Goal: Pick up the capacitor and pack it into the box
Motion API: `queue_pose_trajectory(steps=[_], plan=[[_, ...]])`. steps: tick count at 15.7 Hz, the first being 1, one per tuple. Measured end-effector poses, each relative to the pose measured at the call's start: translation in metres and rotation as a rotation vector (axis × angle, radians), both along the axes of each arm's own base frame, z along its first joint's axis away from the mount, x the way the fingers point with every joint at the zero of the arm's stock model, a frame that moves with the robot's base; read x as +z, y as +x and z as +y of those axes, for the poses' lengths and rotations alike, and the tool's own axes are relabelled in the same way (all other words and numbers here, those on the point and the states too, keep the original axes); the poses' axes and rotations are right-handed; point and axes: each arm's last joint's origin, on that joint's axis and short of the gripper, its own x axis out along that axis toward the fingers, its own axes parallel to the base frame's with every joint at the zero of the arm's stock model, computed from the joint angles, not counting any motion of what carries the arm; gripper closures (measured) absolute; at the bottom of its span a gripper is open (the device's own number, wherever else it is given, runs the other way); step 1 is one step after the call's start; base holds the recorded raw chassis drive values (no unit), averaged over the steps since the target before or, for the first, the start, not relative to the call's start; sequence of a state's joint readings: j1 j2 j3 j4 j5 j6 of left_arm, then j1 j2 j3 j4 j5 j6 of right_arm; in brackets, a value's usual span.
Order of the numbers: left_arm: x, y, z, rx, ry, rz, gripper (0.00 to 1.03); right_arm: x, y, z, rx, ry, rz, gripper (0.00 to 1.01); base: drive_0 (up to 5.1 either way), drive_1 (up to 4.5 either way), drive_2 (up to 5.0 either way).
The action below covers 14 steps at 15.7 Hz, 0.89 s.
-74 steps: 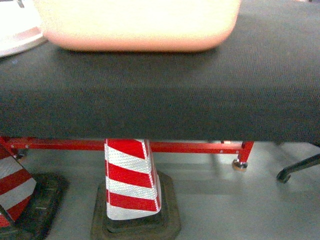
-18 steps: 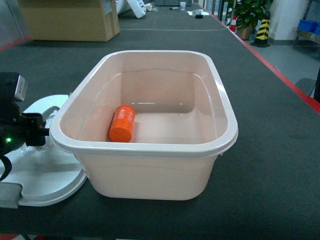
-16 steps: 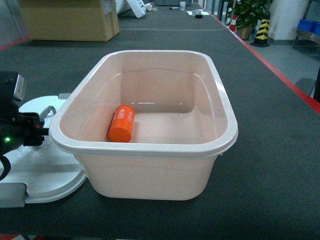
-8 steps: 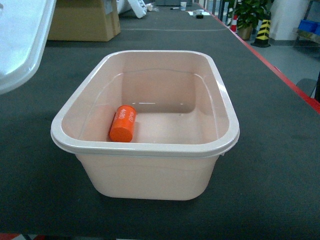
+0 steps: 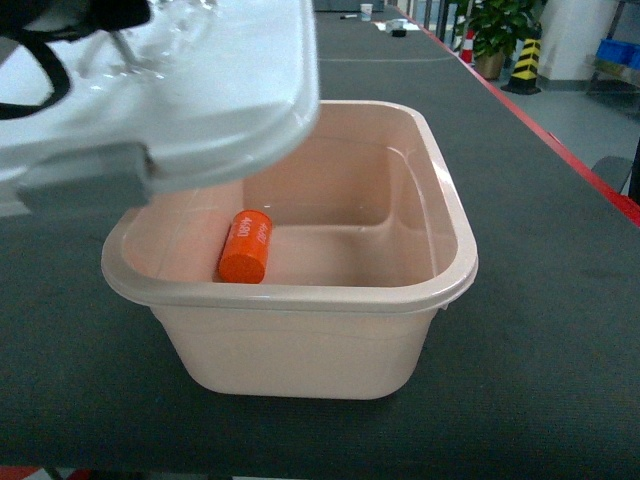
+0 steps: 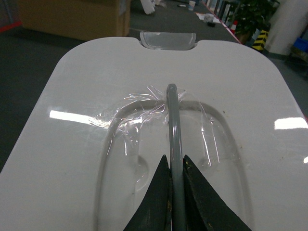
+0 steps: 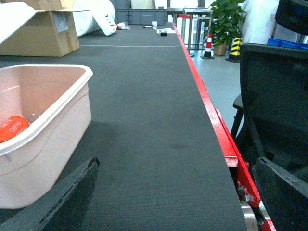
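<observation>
My left gripper clamped on lid handle, lid raised over box left-rear corner; capacitor lies inside box; my right gripper spread open, apparently empty, beside box.

Lid overhangs box left-rear; right side open above.

Left end effector: two dark, nearly black tapering fingers, matte, wedge-shaped, faint scuffs on inner edges; right end effector: two broad black fingers, rough-textured edges, flat slab shape; black cable loop in head view, upper left.
</observation>
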State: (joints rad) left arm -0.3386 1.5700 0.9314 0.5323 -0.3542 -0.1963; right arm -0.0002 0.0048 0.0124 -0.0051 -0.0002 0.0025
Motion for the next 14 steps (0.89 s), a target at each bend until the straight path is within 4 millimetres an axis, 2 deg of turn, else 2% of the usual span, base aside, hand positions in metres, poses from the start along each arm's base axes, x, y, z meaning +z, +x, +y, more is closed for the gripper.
queue_pose_trajectory(steps=[3, 5, 9, 14], plan=[[-0.010, 0.008, -0.049, -0.048, -0.001, 0.065, 1.01, 0.000, 0.000, 0.000, 0.000, 0.000, 0.000, 0.03, 0.0, 0.00, 0.0], [-0.017, 0.007, -0.067, -0.073, 0.022, 0.102, 1.01, 0.000, 0.000, 0.000, 0.000, 0.000, 0.000, 0.03, 0.0, 0.00, 0.0], [-0.021, 0.002, -0.083, -0.103, 0.036, 0.155, 1.01, 0.000, 0.000, 0.000, 0.000, 0.000, 0.000, 0.03, 0.0, 0.00, 0.0], [-0.027, -0.002, -0.094, -0.131, 0.037, 0.172, 1.01, 0.000, 0.000, 0.000, 0.000, 0.000, 0.000, 0.03, 0.0, 0.00, 0.0]])
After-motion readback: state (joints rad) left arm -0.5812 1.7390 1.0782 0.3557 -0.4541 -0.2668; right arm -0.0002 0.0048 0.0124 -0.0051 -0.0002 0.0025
